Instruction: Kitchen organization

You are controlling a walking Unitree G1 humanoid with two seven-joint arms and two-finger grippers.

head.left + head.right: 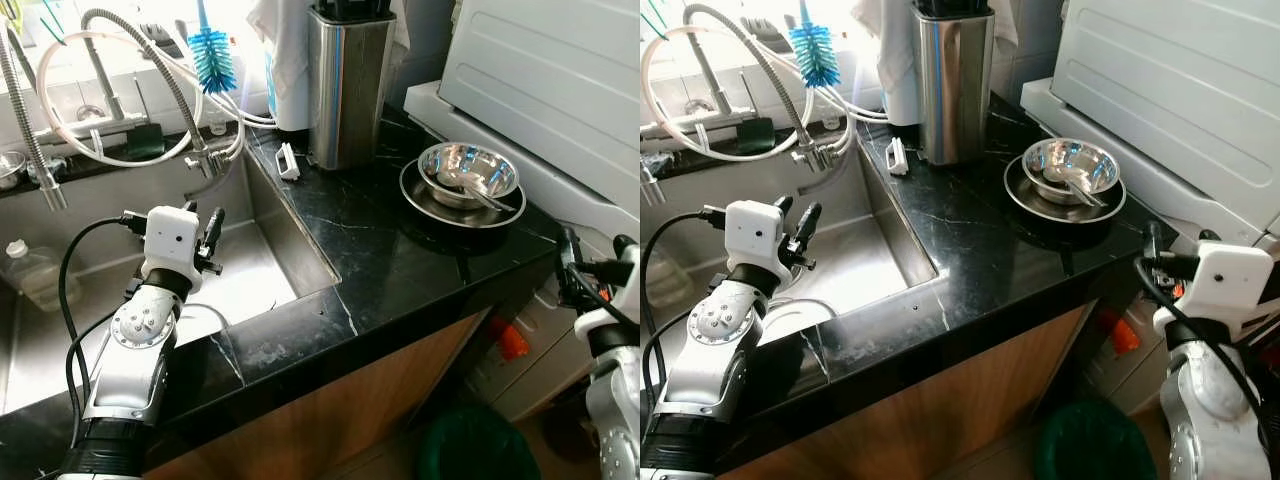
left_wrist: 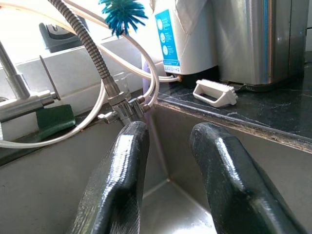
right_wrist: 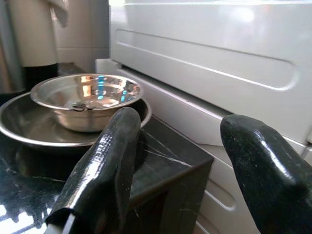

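Left gripper (image 2: 168, 161) hangs over the steel sink (image 1: 250, 270), fingers (image 2: 117, 185) spread a little with nothing between them, tips pointing toward the sink's back corner. Just past the tips, the flexible spray faucet hose (image 2: 92, 53) ends in a metal fitting (image 2: 122, 105) with white tubes (image 2: 152, 80) looping by it. Beyond and to one side of the jaws, a small white scrub brush (image 2: 215, 92) lies on the black marble counter (image 1: 400, 260) at the sink edge, bristles up. Behind it stands a white container with a blue label (image 2: 183, 41) and a tall steel knife block (image 1: 348, 85). A blue bottle brush (image 1: 210, 55) hangs above the faucet; a green sponge (image 2: 53, 119) sits on the ledge behind the sink. A clear plastic bottle (image 1: 30, 275) lies in the far sink section, well apart from the left jaws. Right gripper (image 3: 187, 161) is off the counter's end, low beside the corner, fingers (image 3: 105, 165) spread wide, empty. Ahead and to the left of its jaws, near but not touching, a steel bowl (image 3: 87, 100) with a spoon (image 1: 480, 192) in it sits inside a wider steel plate (image 3: 22, 129) on the counter. A white appliance (image 3: 219, 63) stands just beside the plate, on the far side from the sink. Down by the cabinet, a dark green bin (image 1: 480, 445) on the floor.
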